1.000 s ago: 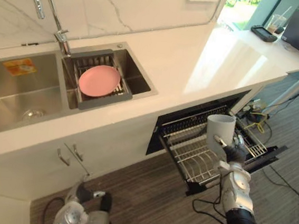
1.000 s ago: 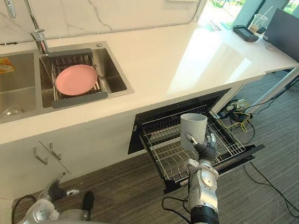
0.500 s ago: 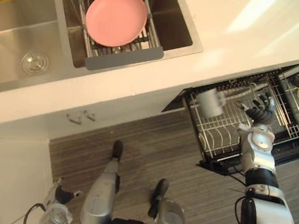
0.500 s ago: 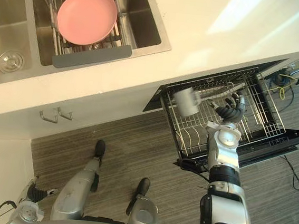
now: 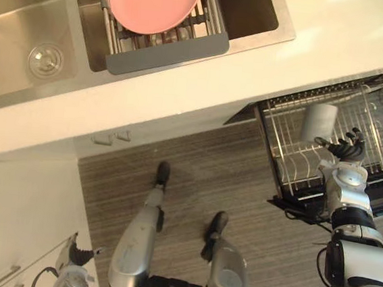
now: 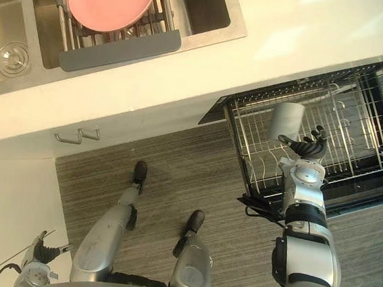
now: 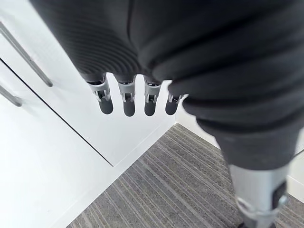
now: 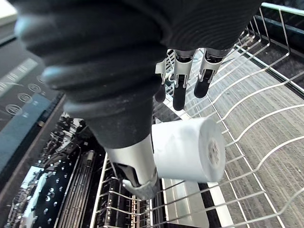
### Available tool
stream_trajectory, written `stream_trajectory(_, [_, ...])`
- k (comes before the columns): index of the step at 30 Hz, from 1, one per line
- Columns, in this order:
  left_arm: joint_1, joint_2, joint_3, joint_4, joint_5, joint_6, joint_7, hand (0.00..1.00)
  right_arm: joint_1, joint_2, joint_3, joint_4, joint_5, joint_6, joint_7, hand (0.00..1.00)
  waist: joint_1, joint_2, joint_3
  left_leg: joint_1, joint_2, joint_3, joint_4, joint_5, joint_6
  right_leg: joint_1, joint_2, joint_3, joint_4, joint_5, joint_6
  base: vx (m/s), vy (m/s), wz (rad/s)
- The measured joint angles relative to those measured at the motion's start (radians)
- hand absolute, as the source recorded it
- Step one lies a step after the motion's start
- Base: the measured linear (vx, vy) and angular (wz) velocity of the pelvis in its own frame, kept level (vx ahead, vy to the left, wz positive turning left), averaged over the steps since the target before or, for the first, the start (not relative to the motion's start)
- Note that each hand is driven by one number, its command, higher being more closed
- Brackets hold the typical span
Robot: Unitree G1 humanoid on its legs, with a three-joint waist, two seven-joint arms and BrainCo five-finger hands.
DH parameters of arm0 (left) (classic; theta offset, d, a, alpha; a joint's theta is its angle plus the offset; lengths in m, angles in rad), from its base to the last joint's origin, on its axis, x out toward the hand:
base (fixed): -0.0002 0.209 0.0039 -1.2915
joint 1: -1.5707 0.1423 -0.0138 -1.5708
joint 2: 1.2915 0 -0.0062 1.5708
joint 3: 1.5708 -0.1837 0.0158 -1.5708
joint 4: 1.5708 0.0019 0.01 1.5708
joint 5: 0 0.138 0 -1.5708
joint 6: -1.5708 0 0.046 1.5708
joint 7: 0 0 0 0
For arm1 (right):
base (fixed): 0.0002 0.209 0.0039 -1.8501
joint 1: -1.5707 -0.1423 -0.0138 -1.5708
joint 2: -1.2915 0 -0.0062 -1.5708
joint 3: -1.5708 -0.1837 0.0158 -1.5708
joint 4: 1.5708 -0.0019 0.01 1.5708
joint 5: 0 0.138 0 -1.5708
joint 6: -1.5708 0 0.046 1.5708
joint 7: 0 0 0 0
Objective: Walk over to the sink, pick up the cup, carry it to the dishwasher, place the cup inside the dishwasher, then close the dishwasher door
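White counter [image 5: 204, 84] overhangs the open dishwasher rack [image 5: 287, 147], and the cup [image 5: 319, 122] lies on its side inside that rack, cradled by the wires. Right hand [image 5: 346, 175] hovers just beside it, fingers spread, gripping nothing. Left hand [image 7: 128, 102] hangs slack, well apart from the rack.

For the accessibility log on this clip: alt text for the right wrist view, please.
A pale cup lies on its side on the dishwasher's wire rack, just past the right hand, whose fingers are straight and not wrapped round it.
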Motion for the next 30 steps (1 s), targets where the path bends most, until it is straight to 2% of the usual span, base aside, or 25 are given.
stream_trajectory(3, [0.0, -0.009, 0.0, -0.001, 0.0, -0.012, -0.001, 0.0, 0.004, 0.0, 0.009, 0.009, 0.0, 0.013, 0.038, 0.0, -0.005, 0.0, 0.0, 0.002, -0.004, -0.013, 0.0, 0.0, 0.0, 0.002, -0.004, -0.01, 0.011, -0.011, -0.001, 0.05, -0.033, 0.13])
stream_trajectory(8, [-0.001, -0.015, 0.0, -0.003, 0.001, -0.046, -0.001, 0.0, 0.005, 0.001, 0.023, 0.055, -0.001, -0.003, 0.069, 0.0, -0.004, 0.005, 0.002, 0.039, -0.005, -0.018, 0.0, -0.005, -0.008, 0.021, -0.012, -0.01, 0.054, -0.042, -0.002, -0.01, -0.024, 0.04])
stream_trajectory(12, [-0.001, -0.016, 0.0, -0.001, 0.001, -0.045, -0.002, 0.0, 0.01, 0.005, 0.024, 0.076, -0.001, -0.011, 0.08, 0.0, -0.002, 0.012, 0.005, 0.046, 0.003, -0.02, 0.0, -0.008, -0.017, 0.022, -0.006, -0.009, 0.06, -0.053, -0.011, -0.06, -0.024, -0.02])
stream_trajectory(16, [-0.003, -0.016, 0.002, -0.002, 0.006, -0.045, -0.003, 0.0, 0.037, 0.017, 0.021, 0.069, -0.001, -0.043, 0.083, 0.0, 0.0, 0.011, 0.004, 0.054, 0.007, -0.023, 0.0, -0.008, -0.018, 0.043, 0.004, -0.011, 0.039, -0.047, -0.014, 0.0, -0.027, 0.04])
stream_trajectory(20, [-0.003, -0.016, 0.011, -0.003, 0.009, -0.046, -0.003, 0.0, 0.084, 0.081, -0.002, 0.02, 0.004, -0.069, 0.059, 0.0, 0.012, 0.009, 0.003, 0.103, 0.007, -0.018, -0.001, -0.01, -0.02, 0.11, 0.009, -0.013, 0.008, -0.03, -0.003, 0.04, -0.04, 0.01])
stream_trajectory(24, [-0.002, -0.015, 0.051, 0.001, 0.009, -0.043, -0.013, 0.0, 0.152, 0.157, -0.023, -0.061, 0.023, -0.106, 0.024, 0.0, 0.009, -0.019, -0.053, 0.128, 0.015, 0.005, -0.006, -0.022, -0.031, 0.136, 0.015, -0.006, -0.011, -0.028, -0.004, 0.02, -0.045, -0.08])
stream_trajectory(26, [0.004, -0.012, 0.08, 0.007, 0.009, -0.033, -0.041, 0.0, 0.212, 0.186, -0.024, -0.104, 0.055, -0.113, 0.012, 0.0, 0.004, -0.051, -0.13, 0.147, 0.017, 0.022, -0.006, -0.034, -0.026, 0.157, 0.016, 0.004, -0.027, -0.028, -0.004, 0.05, -0.049, -0.17])
stream_trajectory(28, [0.004, -0.01, 0.096, 0.007, 0.009, -0.02, -0.064, 0.0, 0.244, 0.208, -0.044, -0.165, 0.064, -0.114, 0.004, 0.0, -0.002, -0.069, -0.164, 0.192, 0.019, 0.045, -0.006, -0.049, -0.027, 0.193, 0.013, 0.02, -0.038, -0.027, -0.005, 0.04, -0.039, -0.29])
stream_trajectory(30, [0.006, -0.013, 0.117, 0.006, 0.007, -0.009, -0.087, 0.0, 0.273, 0.221, -0.079, -0.23, 0.091, -0.117, 0.003, 0.0, -0.008, -0.077, -0.205, 0.225, 0.023, 0.065, -0.007, -0.06, -0.027, 0.213, 0.013, 0.039, -0.043, -0.026, -0.005, -0.01, -0.036, -0.33])
